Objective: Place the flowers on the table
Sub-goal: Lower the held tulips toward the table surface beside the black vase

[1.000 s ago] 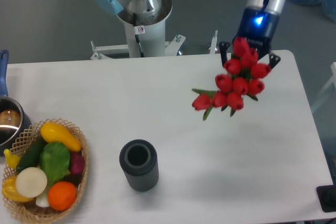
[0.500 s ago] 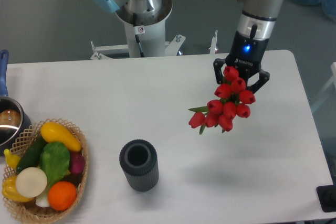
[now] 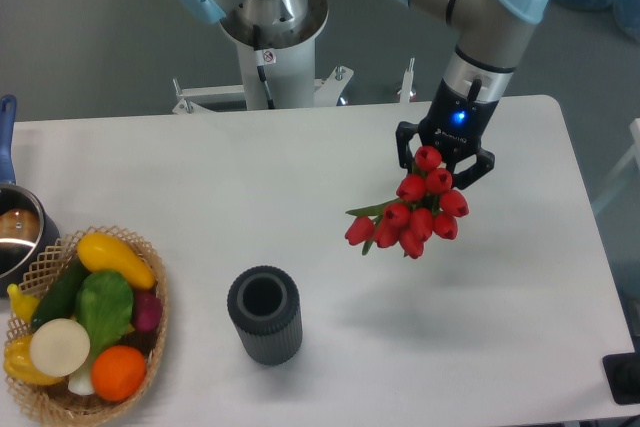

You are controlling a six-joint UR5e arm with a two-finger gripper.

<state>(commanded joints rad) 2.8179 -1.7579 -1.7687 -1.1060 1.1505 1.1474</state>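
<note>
The flowers (image 3: pixel 410 215), a bunch of red tulips with a few green leaves, hang over the right half of the white table (image 3: pixel 300 177). Their blooms point toward the camera and down-left. My gripper (image 3: pixel 444 161) is directly behind the bunch and shut on it; the stems are hidden behind the blooms and the fingers. The bunch looks lifted off the tabletop, though its exact height cannot be told from this view.
A dark ribbed cylindrical vase (image 3: pixel 265 314) stands open-topped at the front centre. A wicker basket (image 3: pixel 150 347) of vegetables sits at the front left, with a metal pot (image 3: pixel 15 237) behind it at the left edge. The robot base (image 3: pixel 270 37) is behind the table.
The arm has carried the flowers down and to the left, from near the table's back right edge toward its middle, with the gripper still shut on them.
</note>
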